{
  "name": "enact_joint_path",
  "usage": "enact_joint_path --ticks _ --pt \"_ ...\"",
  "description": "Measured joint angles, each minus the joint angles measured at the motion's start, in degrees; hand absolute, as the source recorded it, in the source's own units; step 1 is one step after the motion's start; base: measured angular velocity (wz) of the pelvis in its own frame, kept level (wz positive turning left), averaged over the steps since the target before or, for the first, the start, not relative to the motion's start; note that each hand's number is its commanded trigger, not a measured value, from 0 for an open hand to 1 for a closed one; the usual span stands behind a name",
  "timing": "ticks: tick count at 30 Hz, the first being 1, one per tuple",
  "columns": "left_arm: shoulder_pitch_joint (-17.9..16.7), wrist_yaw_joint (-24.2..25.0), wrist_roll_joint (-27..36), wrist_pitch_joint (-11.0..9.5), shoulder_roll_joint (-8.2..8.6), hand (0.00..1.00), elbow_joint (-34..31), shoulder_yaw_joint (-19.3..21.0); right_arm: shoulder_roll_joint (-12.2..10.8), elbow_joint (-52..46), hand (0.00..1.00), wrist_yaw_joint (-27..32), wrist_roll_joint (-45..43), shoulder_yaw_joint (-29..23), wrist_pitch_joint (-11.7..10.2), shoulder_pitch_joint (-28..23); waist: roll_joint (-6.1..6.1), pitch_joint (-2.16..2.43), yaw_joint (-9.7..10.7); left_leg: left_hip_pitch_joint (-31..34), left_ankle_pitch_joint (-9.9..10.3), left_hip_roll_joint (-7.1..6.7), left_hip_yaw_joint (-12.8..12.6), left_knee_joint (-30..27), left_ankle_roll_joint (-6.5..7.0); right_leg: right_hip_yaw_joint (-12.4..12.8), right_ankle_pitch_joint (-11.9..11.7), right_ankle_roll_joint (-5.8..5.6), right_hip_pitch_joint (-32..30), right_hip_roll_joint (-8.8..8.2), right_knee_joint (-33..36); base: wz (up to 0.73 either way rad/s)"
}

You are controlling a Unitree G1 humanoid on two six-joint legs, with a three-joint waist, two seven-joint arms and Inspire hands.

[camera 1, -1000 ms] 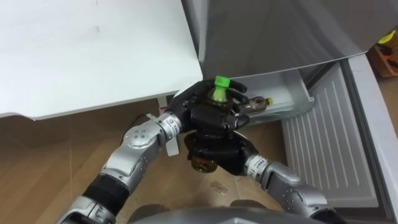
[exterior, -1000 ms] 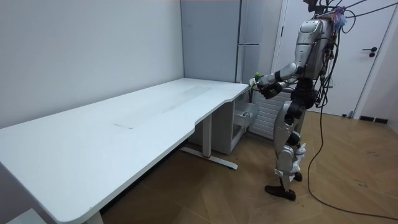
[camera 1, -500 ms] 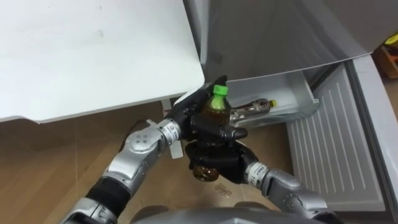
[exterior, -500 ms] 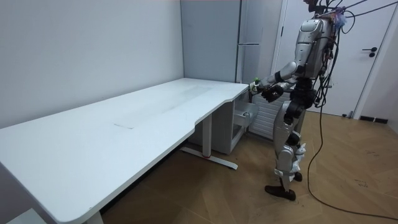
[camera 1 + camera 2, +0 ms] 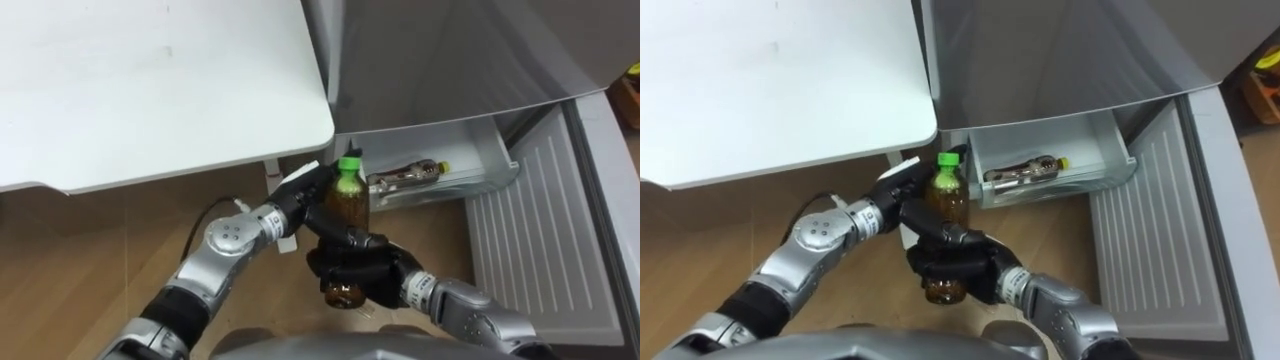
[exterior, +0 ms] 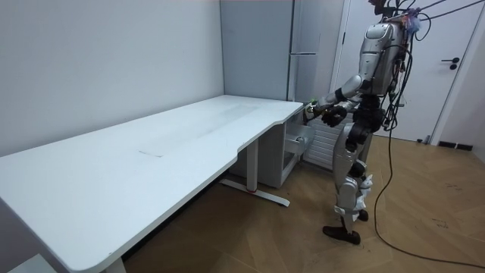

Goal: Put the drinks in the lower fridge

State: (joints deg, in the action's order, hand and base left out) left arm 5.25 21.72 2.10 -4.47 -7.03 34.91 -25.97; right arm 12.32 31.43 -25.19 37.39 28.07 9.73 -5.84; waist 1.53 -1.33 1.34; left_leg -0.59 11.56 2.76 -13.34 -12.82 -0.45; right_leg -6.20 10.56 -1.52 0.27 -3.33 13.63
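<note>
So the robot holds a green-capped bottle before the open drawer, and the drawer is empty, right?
Not empty: the right eye view shows a second bottle lying in the drawer. The rest stands: the right hand grips the green-capped bottle before it.

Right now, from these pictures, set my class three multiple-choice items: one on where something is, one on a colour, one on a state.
1. Where is the spare bottle? A on the table; B lying in the drawer; C on the floor.
2. What colour is the cap of the held bottle? A red; B green; C blue.
3. The drawer is: A shut; B taken out; C pulled open.
Answers: B, it lies on its side inside the drawer. B, the cap is bright green, above the right hand gripping the bottle. C, its inside is open to view.
</note>
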Motion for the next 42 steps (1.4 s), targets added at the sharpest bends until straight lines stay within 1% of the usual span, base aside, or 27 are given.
enact_joint_path --ticks 4,6,8,12,16,18,20,21,22,23,24,25,26,27,29,30,32,33,34,35,36,37,38,39,40,41,42 --pt "-0.17 -0.14 -0.69 0.0 0.77 0.0 1.7 0.05 -0.13 1.45 1.0 0.47 0.06 -0.03 0.0 0.01 -0.4 -0.04 -0.06 0.48 0.0 0.0 0.11 0.07 0.0 -0.04 0.0 0.0 -0.43 0.01 -0.01 0.0" --pt "-0.36 -0.43 -2.34 -0.11 1.43 0.0 3.05 0.42 -0.11 2.84 1.0 0.64 0.06 -0.03 0.22 0.01 -0.69 -0.05 -0.07 0.2 -0.02 -0.02 0.13 0.14 -0.02 -0.04 0.01 -0.02 -0.18 0.01 0.0 0.0" --pt "-0.45 -1.12 -2.96 -0.29 1.87 0.0 4.44 0.39 -0.38 3.74 1.0 1.0 0.35 -0.02 0.29 0.01 -0.72 -0.07 -0.2 0.05 -0.03 -0.03 0.12 0.14 -0.03 -0.04 0.02 -0.03 -0.05 0.0 0.01 0.0" --pt "-0.34 -2.1 -2.95 -0.75 1.91 0.0 5.72 0.48 -0.71 3.85 1.0 2.45 0.61 -0.01 0.37 0.04 -0.59 -0.12 -0.19 0.06 -0.04 -0.1 0.05 0.14 -0.01 0.18 0.06 -0.1 -0.15 -0.04 0.01 0.0" --pt "-0.25 -2.04 -2.82 -1.05 1.93 0.0 6.82 1.15 -1.13 3.84 1.0 3.47 0.6 0.0 0.39 0.07 -0.41 -0.15 -0.11 0.3 -0.05 -0.16 0.03 0.16 0.0 0.15 0.11 -0.15 -0.56 -0.1 -0.01 0.0" --pt "-0.53 -1.99 -2.4 -1.31 2.01 0.0 7.09 1.94 -1.19 3.84 1.0 3.64 0.61 -0.01 0.52 0.08 -0.18 -0.07 -0.24 0.4 -0.08 -0.23 0.03 0.15 0.02 0.11 0.15 -0.18 -0.95 -0.17 0.0 0.0" --pt "-0.45 -1.67 0.08 -1.56 2.08 0.0 8.74 2.43 -1.55 3.82 1.0 4.29 0.79 -0.01 0.52 0.26 0.18 0.03 -0.24 0.54 -0.12 -0.24 0.03 0.09 0.03 0.11 0.16 -0.19 -1.08 -0.19 -0.02 0.0" --pt "-0.49 -1.07 2.44 -1.61 2.23 0.0 10.12 3.14 -1.76 3.47 1.0 4.83 0.81 -0.06 0.58 0.3 0.39 0.24 -0.18 0.94 -0.12 -0.24 0.04 -0.07 0.04 0.03 0.16 -0.18 -1.37 -0.23 -0.04 0.0" --pt "-0.32 -0.32 5.45 -1.57 2.32 0.0 11.7 3.44 -1.77 3.34 1.0 5.05 0.82 -0.11 0.58 0.51 0.49 0.28 -0.18 1.23 -0.12 -0.26 0.13 -0.19 0.04 0.02 0.14 -0.17 -1.44 -0.27 -0.15 0.0" --pt "-0.32 0.13 6.9 -1.56 2.42 0.0 12.59 3.69 -1.76 3.34 1.0 5.13 0.82 -0.16 0.59 0.56 0.51 0.3 -0.22 1.23 -0.12 -0.3 0.14 -0.18 0.04 -0.03 0.14 -0.17 -1.3 -0.3 -0.21 0.0" --pt "-0.4 1.15 10.0 -1.54 2.66 0.0 15.02 4.84 -1.83 3.34 1.0 5.4 0.89 -0.38 0.58 0.56 0.5 0.32 -0.27 1.18 -0.12 -0.32 0.12 -0.14 0.04 -0.03 0.15 -0.17 -1.26 -0.32 -0.2 0.0" --pt "-0.7 2.23 13.63 -1.27 2.75 0.0 17.14 5.76 -2.21 3.31 1.0 6.05 0.89 -0.82 0.6 0.63 0.44 0.37 -0.23 1.32 -0.12 -0.3 0.15 -0.14 0.04 -0.23 0.14 -0.17 -1.27 -0.33 -0.2 0.0" --pt "-0.84 2.66 15.19 -0.95 2.93 0.0 17.86 6.18 -2.46 3.33 1.0 6.32 0.89 -1.09 0.6 0.64 0.39 0.4 -0.25 1.5 -0.13 -0.29 0.22 -0.14 0.04 -0.31 0.14 -0.16 -1.31 -0.33 -0.21 0.06" --pt "-0.92 3.47 16.89 -0.23 3.45 0.0 18.69 7.78 -2.91 3.49 1.0 6.43 0.89 -1.67 0.69 0.62 0.27 0.46 -0.28 2.02 -0.13 -0.29 0.43 -0.33 0.04 -0.47 0.13 -0.14 -1.63 -0.35 -0.19 0.06" --pt "-1.35 4.74 18.69 0.37 3.73 0.0 20.32 9.46 -3.16 3.72 1.0 6.75 0.87 -2.57 0.89 0.62 0.08 0.52 -0.52 2.54 -0.13 -0.29 0.93 -0.55 0.05 -0.5 0.12 -0.13 -2.06 -0.36 -0.07 0.06" --pt "-1.5 5.32 18.69 0.47 3.74 0.0 20.89 10.65 -3.16 3.92 1.0 7.34 0.87 -3.19 0.91 0.61 -0.14 0.72 -0.7 2.94 -0.13 -0.29 0.98 -0.6 0.05 -0.83 0.1 -0.11 -2.38 -0.41 -0.04 0.09" --pt "-1.64 5.75 18.69 0.41 3.73 0.0 22.5 13.38 -3.14 4.22 1.0 7.93 0.98 -5.23 0.92 0.35 -0.46 0.85 -1.13 3.14 -0.17 -0.31 1.09 -0.54 0.12 -1.17 0.1 -0.1 -2.67 -0.45 -0.05 0.06" --pt "-1.73 5.99 18.71 0.41 3.63 0.0 24.12 15.87 -2.95 4.32 1.0 8.1 1.05 -7.09 0.92 0.08 -0.73 1.06 -1.38 3.18 -0.17 -0.31 1.22 -0.48 0.12 -1.39 0.1 -0.1 -2.72 -0.46 -0.05 0.04" --pt "-1.81 6.0 18.87 0.36 3.48 0.0 25.04 17.14 -2.76 4.55 1.0 8.14 1.08 -8.11 0.92 0.09 -0.88 1.18 -1.4 3.26 -0.17 -0.31 1.34 -0.45 0.12 -1.6 0.09 -0.09 -2.67 -0.48 -0.04 0.08" --pt "-2.04 5.92 19.01 0.29 2.52 0.0 26.97 18.12 -2.75 5.32 1.0 8.29 2.63 -11.4 0.91 0.19 -1.17 1.39 -1.45 3.58 -0.19 -0.31 1.51 -0.45 0.13 -1.83 0.08 -0.07 -2.75 -0.5 -0.02 0.06" --pt "-2.64 5.38 19.02 0.56 0.76 0.0 29.42 18.19 -2.68 6.14 1.0 8.75 6.35 -14.91 0.65 0.5 -1.43 1.64 -1.46 4.2 -0.27 -0.31 1.57 -0.53 0.12 -1.84 0.03 0.0 -3.39 -0.49 0.02 0.04" --pt "-3.36 4.79 19.05 1.16 -1.05 0.0 31.32 18.72 -2.34 6.19 1.0 9.46 10.17 -18.34 -0.35 0.51 -1.57 1.77 -1.43 4.77 -0.38 -0.31 1.56 -0.61 0.13 -1.82 0.0 0.05 -3.81 -0.5 0.1 0.0" --pt "-4.16 4.6 19.03 1.5 -1.93 0.0 32.06 19.04 -2.19 6.43 1.0 9.67 11.76 -19.85 -1.12 0.59 -1.56 1.79 -1.43 5.06 -0.47 -0.32 1.57 -0.61 0.14 -1.83 -0.01 0.07 -4.19 -0.5 0.15 0.0" --pt "-5.91 3.77 18.92 2.07 -3.17 0.0 32.96 19.03 -1.8 7.64 1.0 9.78 13.98 -22.24 -2.65 1.33 -1.43 1.7 -1.51 5.54 -0.59 -0.33 1.58 -0.65 0.15 -1.81 -0.03 0.11 -4.67 -0.52 0.24 0.0" --pt "-7.37 3.43 18.93 2.65 -4.51 0.0 34.0 19.12 -1.19 9.48 1.0 9.89 14.78 -24.01 -3.63 2.52 -1.28 1.6 -1.39 6.06 -0.63 -0.33 1.63 -0.79 0.18 -1.86 -0.06 0.14 -5.45 -0.56 0.32 0.0" --pt "-7.91 3.36 19.0 2.98 -5.07 0.0 34.49 19.13 -1.12 10.16 1.0 10.02 14.96 -24.93 -3.96 2.96 -1.16 1.5 -1.47 6.33 -0.64 -0.34 1.67 -0.88 0.21 -1.93 -0.06 0.14 -5.48 -0.6 0.39 0.07" --pt "-9.17 2.78 19.72 3.4 -5.47 0.0 34.78 19.75 -0.72 11.1 1.0 10.12 15.17 -26.4 -4.26 3.69 -0.9 1.37 -1.52 7.04 -0.68 -0.36 1.88 -1.07 0.26 -2.17 -0.06 0.14 -6.08 -0.66 0.61 0.08"
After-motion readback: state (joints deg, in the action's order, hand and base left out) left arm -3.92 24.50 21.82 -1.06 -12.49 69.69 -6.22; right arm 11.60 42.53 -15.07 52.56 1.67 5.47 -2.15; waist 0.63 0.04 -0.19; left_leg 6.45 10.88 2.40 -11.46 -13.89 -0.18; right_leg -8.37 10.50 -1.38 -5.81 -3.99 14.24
